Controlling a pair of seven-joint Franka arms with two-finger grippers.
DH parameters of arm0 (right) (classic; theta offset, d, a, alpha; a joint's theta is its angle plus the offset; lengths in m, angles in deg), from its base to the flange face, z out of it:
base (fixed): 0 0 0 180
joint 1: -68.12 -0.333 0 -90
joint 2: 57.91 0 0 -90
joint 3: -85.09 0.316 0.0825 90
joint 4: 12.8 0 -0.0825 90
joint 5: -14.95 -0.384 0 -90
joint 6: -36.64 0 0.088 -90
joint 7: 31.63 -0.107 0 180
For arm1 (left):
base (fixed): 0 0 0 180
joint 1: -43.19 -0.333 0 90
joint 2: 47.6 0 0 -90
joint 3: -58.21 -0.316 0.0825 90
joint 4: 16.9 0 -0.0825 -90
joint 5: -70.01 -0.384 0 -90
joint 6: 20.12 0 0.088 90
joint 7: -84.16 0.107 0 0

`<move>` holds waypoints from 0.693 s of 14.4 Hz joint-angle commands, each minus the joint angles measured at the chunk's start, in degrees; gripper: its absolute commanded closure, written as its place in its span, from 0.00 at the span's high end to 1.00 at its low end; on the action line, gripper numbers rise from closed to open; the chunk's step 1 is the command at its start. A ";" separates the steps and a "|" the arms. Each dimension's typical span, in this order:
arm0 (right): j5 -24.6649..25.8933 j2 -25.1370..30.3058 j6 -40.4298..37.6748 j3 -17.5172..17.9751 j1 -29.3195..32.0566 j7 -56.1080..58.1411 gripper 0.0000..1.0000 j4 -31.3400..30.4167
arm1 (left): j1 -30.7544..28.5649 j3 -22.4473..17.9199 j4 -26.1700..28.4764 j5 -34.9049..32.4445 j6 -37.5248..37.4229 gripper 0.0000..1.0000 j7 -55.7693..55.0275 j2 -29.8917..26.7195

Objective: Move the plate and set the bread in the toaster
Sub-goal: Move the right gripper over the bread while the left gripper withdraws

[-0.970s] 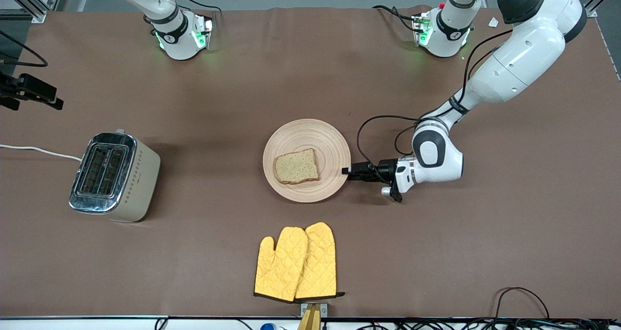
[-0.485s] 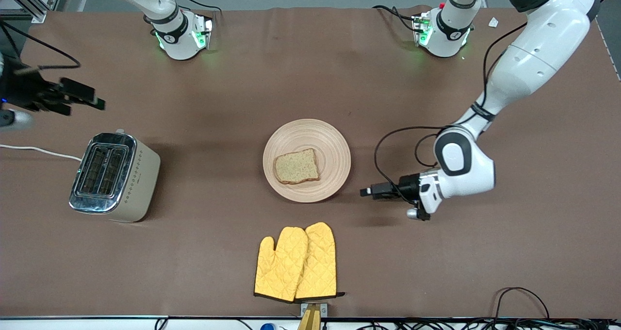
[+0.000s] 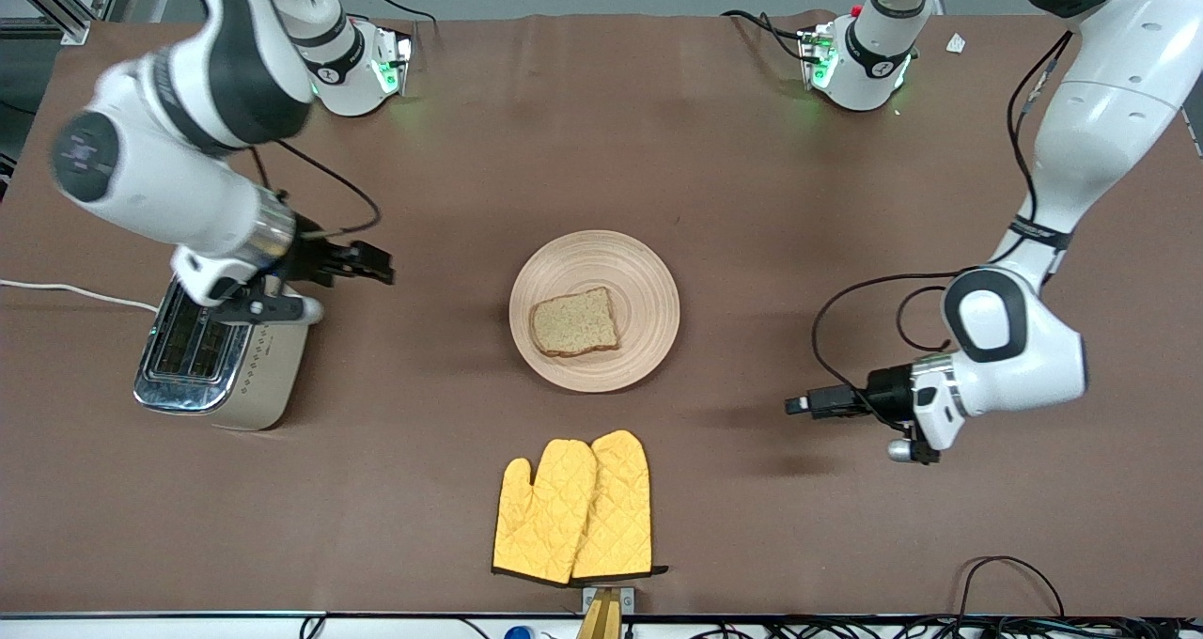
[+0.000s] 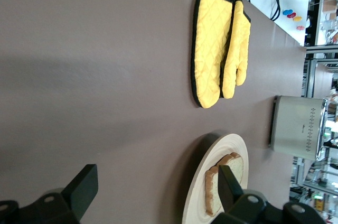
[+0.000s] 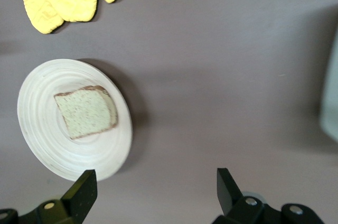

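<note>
Front view: your left tool (image 3: pixel 797 406), jaws wide and empty, has backed off the plate (image 3: pixel 648 287). The bread (image 3: pixel 574 322) remains on it, mid-desk. Your right tool (image 3: pixel 381 265), also wide, now hovers beside the toaster (image 3: pixel 273 376); bread pickup comes next.

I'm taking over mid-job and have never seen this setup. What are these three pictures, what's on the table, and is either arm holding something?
Two robot arms stand at a brown table. One picture looks down from across the table; the other two come from cameras on each wrist. In the middle lies a wooden plate with a bread slice on it. A toaster stands toward the right arm's end, and yellow oven mitts lie nearer the front camera. The right gripper hovers open beside the toaster; the left gripper is open, apart from the plate. Nothing is held.
</note>
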 commanded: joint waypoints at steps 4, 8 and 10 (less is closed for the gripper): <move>-5.44 -10.01 11.68 -0.67 -4.54 -1.07 1.00 0.00 | -4.38 0.12 -5.09 -11.68 -7.59 1.00 -3.76 -2.30; -9.56 -17.06 18.39 -0.67 -9.47 -1.16 0.96 0.44 | -6.41 -0.32 -8.94 -12.73 -14.78 1.00 -7.44 -5.47; -9.66 -18.55 20.49 -0.67 -11.58 -3.16 0.95 0.44 | -7.37 -0.23 -10.36 -16.23 -19.00 1.00 -11.39 -6.61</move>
